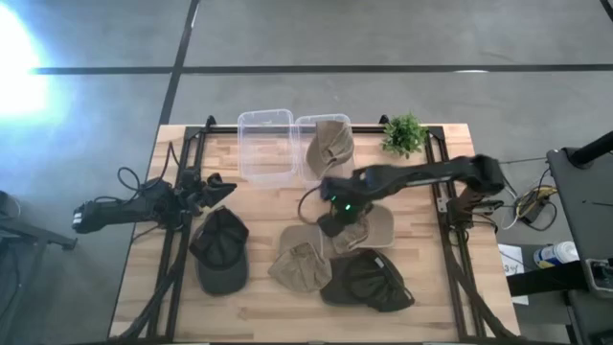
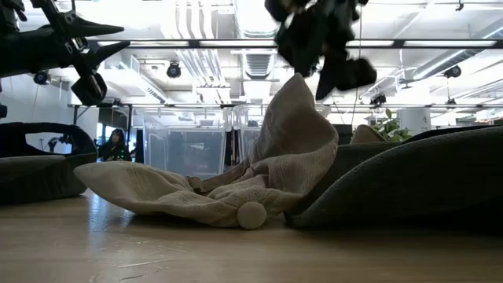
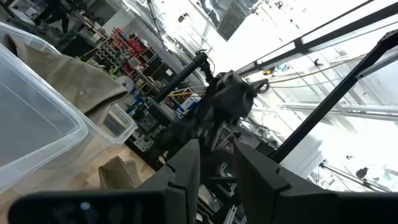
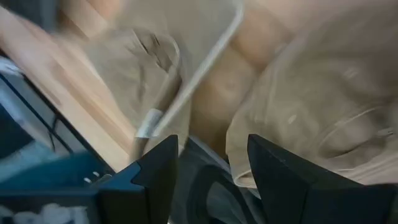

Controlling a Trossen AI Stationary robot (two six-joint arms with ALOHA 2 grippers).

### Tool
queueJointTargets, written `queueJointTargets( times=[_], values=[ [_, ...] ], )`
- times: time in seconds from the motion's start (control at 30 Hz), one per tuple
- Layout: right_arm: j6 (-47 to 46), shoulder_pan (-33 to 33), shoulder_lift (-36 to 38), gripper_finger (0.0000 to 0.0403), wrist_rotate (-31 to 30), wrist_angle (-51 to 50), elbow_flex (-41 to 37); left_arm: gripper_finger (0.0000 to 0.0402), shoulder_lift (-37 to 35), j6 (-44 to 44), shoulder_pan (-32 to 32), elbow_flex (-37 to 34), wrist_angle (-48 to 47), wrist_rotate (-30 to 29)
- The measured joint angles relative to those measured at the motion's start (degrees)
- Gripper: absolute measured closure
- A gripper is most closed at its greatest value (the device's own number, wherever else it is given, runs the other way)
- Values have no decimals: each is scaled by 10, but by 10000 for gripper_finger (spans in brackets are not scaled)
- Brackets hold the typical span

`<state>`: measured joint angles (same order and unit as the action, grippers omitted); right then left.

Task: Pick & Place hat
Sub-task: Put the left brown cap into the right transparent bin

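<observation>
Several hats lie on the wooden table. A tan hat [image 1: 375, 228] and a second tan hat [image 1: 299, 266] rest in the middle. A dark hat [image 1: 369, 283] lies toward the near edge and a dark green hat [image 1: 220, 251] on the left. Another tan hat [image 1: 330, 144] sits in the right clear bin [image 1: 305, 123]. My right gripper [image 1: 329, 222] hovers open just above the middle tan hats [image 4: 311, 93], clear of the tan hat [image 2: 283, 157] in the low view. My left gripper [image 1: 222, 185] waits open at the table's left.
An empty clear bin [image 1: 265, 117] stands beside the one holding the hat, at the far edge. A small green plant [image 1: 404, 134] is at the far right corner. Bare wood shows along the near edge and between the left arm and the bins.
</observation>
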<state>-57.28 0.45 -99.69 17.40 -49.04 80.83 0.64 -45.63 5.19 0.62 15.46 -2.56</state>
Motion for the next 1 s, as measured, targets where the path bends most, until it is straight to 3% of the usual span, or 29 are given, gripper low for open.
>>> queueJointTargets(
  times=[0.2,0.37,0.73,0.83,1.0],
  values=[
    [-4,19,-69,216,37,81,-3,309,3,-24,0,0,-2,6],
    [-9,20,-73,216,43,114,-3,309,3,-65,0,0,-6,12],
    [-18,23,-148,223,81,215,-20,309,7,-54,0,0,-23,12],
    [1,23,-156,257,79,219,-10,309,7,-54,0,0,-24,12],
    [43,20,-134,371,62,218,-10,309,10,-54,0,0,-40,12]
  ],
)
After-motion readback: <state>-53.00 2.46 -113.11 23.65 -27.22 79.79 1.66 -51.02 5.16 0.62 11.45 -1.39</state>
